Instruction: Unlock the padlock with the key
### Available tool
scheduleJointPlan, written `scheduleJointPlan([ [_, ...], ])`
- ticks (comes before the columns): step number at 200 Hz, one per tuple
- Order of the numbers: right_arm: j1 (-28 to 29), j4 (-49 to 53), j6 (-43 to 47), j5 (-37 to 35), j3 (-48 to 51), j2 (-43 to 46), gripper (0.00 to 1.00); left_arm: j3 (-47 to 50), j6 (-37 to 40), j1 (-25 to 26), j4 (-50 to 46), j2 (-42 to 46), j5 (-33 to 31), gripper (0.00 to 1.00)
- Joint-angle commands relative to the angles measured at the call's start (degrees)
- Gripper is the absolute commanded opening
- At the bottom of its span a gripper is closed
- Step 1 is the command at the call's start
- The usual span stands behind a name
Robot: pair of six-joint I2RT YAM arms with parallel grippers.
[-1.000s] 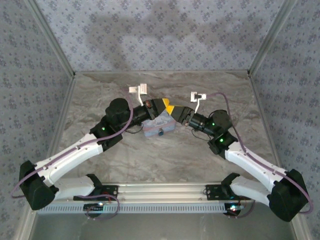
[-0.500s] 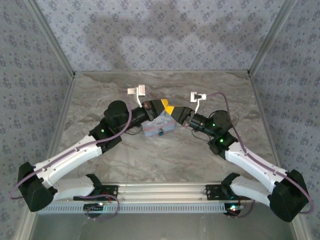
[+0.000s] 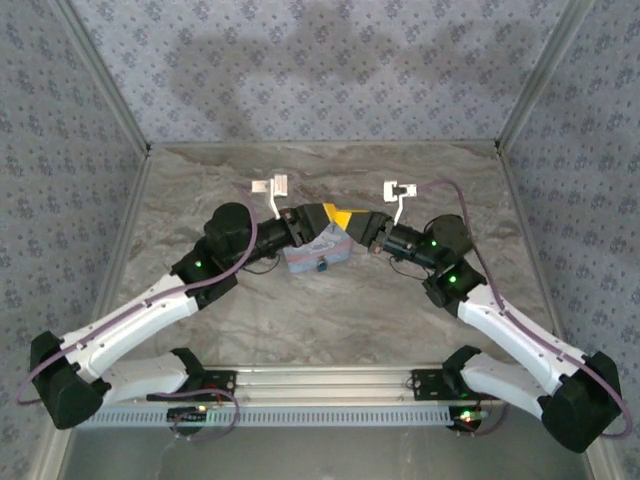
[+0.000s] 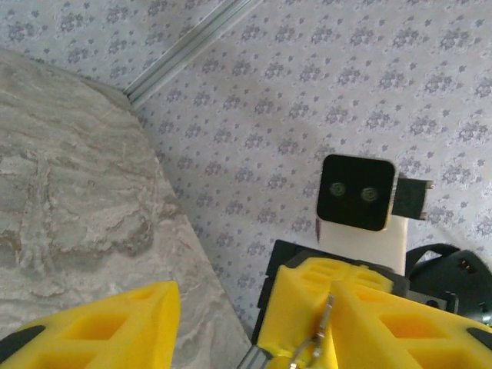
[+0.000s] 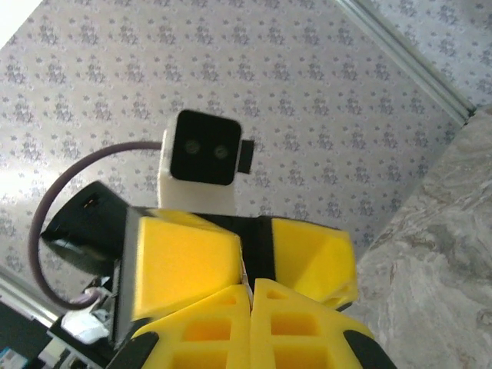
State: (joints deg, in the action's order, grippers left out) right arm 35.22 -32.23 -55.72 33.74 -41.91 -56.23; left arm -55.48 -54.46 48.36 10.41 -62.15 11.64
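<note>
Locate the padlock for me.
In the top view, the padlock sits on the near side of the pale blue tin, at the frame's centre.

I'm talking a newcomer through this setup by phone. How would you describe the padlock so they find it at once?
Start from the grey marbled table, then go to the small pale blue tin lying near its middle. The padlock is the tiny piece on the tin's side facing the arm bases. Its dark blue-teal colour sets it apart from the pale tin.
</note>
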Motion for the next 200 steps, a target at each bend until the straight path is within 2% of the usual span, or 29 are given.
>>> scheduleJointPlan([
  [1,-0.37,5.23,3.7,4.03,-2.86,1.79,0.0,-3.99,0.37,-1.31,-2.29,0.63,3.89,0.51],
  [44,-0.68,10.6,5.6,5.67,-3.99,2.0,0.0,-3.39,-0.18,-2.02,-0.8,1.42,5.39,0.47],
  [68,-0.68,11.21,5.76,6.33,-4.11,2.0,0.0,-3.83,-0.38,-2.02,-0.66,0.9,6.5,0.36],
  [91,-0.76,12.93,6.45,6.17,-4.62,2.17,0.0,-3.85,-0.56,-1.88,-0.44,0.45,7.07,0.2],
  [107,-0.9,13.3,6.59,5.94,-4.62,2.34,0.0,-3.92,-0.65,-1.7,0.21,0.12,7.71,0.14],
  [141,-2.19,13.22,6.07,5.44,-4.34,2.79,0.0,-4.61,-0.09,-1.01,-0.19,-0.67,8.32,0.12],
  [170,-2.92,12.85,5.63,6.3,-4.72,2.79,0.0,-5.06,0.29,-0.82,-1.05,-1.26,8.47,0.23],
  [200,-3.23,12.72,5.58,7.06,-4.85,2.54,0.0,-5.68,0.53,-0.6,-1.25,-2.13,8.95,0.22],
])
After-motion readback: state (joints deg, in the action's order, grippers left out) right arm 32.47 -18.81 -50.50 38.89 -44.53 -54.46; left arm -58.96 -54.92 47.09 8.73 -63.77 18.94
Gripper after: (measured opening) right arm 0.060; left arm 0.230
